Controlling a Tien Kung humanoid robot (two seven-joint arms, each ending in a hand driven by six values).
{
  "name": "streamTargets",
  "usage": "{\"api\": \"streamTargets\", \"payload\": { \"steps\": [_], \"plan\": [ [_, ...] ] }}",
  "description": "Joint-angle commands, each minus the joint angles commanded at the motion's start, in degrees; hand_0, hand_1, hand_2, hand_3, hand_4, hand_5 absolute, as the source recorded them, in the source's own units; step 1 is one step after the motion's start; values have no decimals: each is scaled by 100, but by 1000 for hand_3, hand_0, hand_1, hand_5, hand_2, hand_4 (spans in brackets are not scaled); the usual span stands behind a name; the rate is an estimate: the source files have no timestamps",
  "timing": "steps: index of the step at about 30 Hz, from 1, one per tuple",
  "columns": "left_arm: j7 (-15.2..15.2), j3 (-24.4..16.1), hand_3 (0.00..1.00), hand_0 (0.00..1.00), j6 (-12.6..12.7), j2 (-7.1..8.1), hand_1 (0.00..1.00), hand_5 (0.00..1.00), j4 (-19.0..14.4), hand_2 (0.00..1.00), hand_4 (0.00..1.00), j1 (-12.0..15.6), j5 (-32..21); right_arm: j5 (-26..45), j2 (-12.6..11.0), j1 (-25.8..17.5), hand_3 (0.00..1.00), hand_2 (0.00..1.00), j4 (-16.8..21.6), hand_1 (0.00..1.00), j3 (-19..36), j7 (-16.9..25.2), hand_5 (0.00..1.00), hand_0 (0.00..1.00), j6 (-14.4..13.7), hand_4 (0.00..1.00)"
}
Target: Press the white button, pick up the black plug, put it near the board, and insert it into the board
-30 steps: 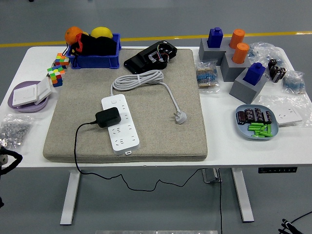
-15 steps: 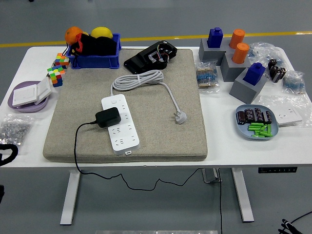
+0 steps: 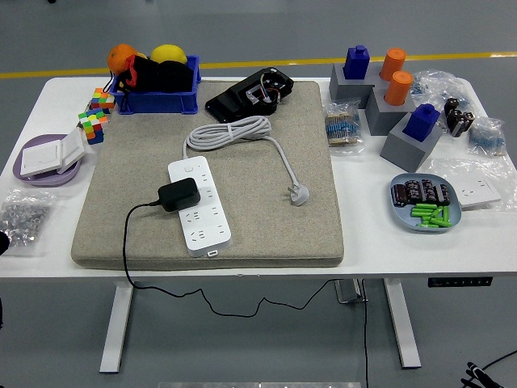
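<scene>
Left hand [image 3: 2, 241] nearly gone since earlier.

The white table [image 3: 242, 267] carries a grey mat [image 3: 266, 226], a blue bin [image 3: 153, 101] and a plate [image 3: 426, 222].

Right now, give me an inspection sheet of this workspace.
Surface: white table with a grey mat.
Job's things: black plug sits on the white power strip.
Clutter: blue bin, puzzle cubes, purple tray, grey blocks, blue dish of batteries.
Hands: left hand barely visible at the left edge; right fingertips at the bottom-right corner.
Cables: black cord hangs off the front edge; white cable coiled.
Surroundings: grey floor, yellow line.
</scene>
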Motion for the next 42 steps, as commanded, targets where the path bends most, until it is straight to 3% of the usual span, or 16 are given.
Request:
{"api": "streamTargets", "payload": {
  "steps": [1,6,7,9,12,13,18,19,24,25,30,31,36,37,42],
  "plan": [
    [-13,-5,998,998,1,1,998,632,-3,998,998,-2,-223,-7,2,1,620,624,-3,608,7,-3,471,778,3,722],
    [-138,-72,998,998,63,-25,998,632,31,998,998,-42,-1452,-10,-9,10,620,624,-11,608,6,-7,471,778,7,722],
    [-229,-72,729,777,105,-28,826,241,30,763,998,-44,-1676,-6,-14,13,621,624,-10,608,0,-7,471,778,7,722],
    [-346,-82,729,777,153,-40,826,241,44,763,998,-50,-2154,-4,-24,18,621,624,-10,608,-5,-7,471,778,3,722],
    [-479,-98,729,777,202,-58,826,241,53,763,998,-54,-2473,-2,-30,20,621,624,-12,608,-23,-10,471,778,6,722],
    [-540,-100,215,184,223,-61,234,99,53,213,771,-55,-2497,-1,-31,21,620,624,-14,608,-29,-11,471,779,8,722],
    [-612,-104,215,184,198,-62,234,99,71,213,771,-62,-2662,6,-33,18,620,624,-16,608,-58,-14,471,779,9,722],
    [-618,-102,9,5,194,-60,16,2,79,31,468,-64,-2703,7,-33,16,621,624,-17,608,-63,-14,471,779,8,722],
    [-611,-104,9,5,154,-63,16,2,93,31,468,-58,-2590,11,-34,9,621,624,-13,608,-81,-17,471,779,3,722],
    [-622,-104,2,2,156,-63,2,2,90,2,652,-58,-2538,17,-33,10,621,624,-12,608,-82,-16,471,779,2,722],
    [-744,-132,2,2,264,-47,2,2,106,2,652,-81,-2366,12,-13,13,621,624,-12,608,-53,-16,471,779,4,722],
    [-764,-147,2,2,289,-47,2,2,111,998,612,-86,-2362,8,-9,13,621,623,-13,608,-43,-16,471,779,4,722],
    [-491,-183,2,2,173,-64,2,2,48,998,612,-57,-2270,6,-2,11,621,623,-11,608,-33,-14,471,779,7,722],
    [-426,-173,2,31,130,-63,2,2,34,2,653,-54,-2244,5,-2,11,621,623,-11,608,-33,-15,471,778,8,722],
    [-117,-136,2,31,-113,-61,2,2,4,2,653,-63,-1928,17,-2,16,621,623,-7,608,-45,-14,471,778,7,722]
  ]
}}
